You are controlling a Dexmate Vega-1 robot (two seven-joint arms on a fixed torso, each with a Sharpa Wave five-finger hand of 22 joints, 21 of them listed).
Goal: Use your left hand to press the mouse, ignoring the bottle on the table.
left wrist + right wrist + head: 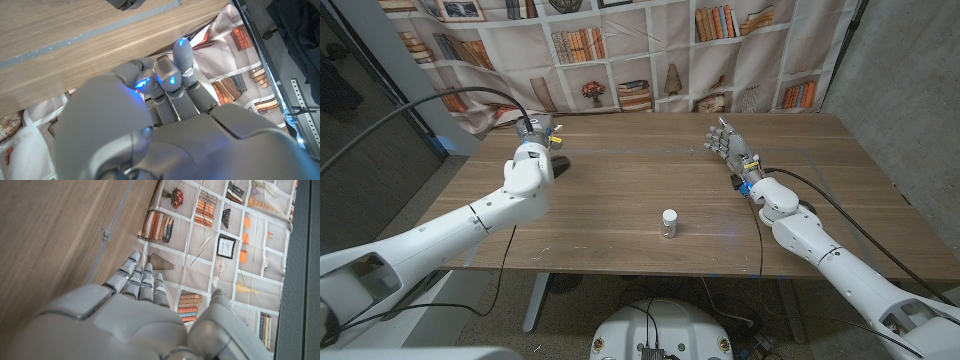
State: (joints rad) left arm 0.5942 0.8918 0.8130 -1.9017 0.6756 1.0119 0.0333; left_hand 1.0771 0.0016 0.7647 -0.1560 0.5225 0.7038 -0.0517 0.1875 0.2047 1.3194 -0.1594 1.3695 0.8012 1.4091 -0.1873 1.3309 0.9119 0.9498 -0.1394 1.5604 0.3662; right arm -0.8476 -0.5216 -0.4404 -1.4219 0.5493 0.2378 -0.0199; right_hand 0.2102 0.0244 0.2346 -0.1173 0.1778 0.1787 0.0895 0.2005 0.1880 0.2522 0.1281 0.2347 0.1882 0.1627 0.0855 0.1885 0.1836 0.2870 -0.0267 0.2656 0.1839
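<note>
On the wooden table [620, 200] my left hand [535, 135] hovered, fingers curled, empty, beside the far-left mouse [560, 163], bottle [669, 222] near, right hand [728, 146] spread, empty.

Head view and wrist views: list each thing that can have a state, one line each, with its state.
Left hand: hovering beside the mouse, not touching it.
Mouse: black, on the table, mostly hidden by the left hand.
Right hand: holds nothing, fingers straight.
Bottle: upright, capped, untouched.
</note>
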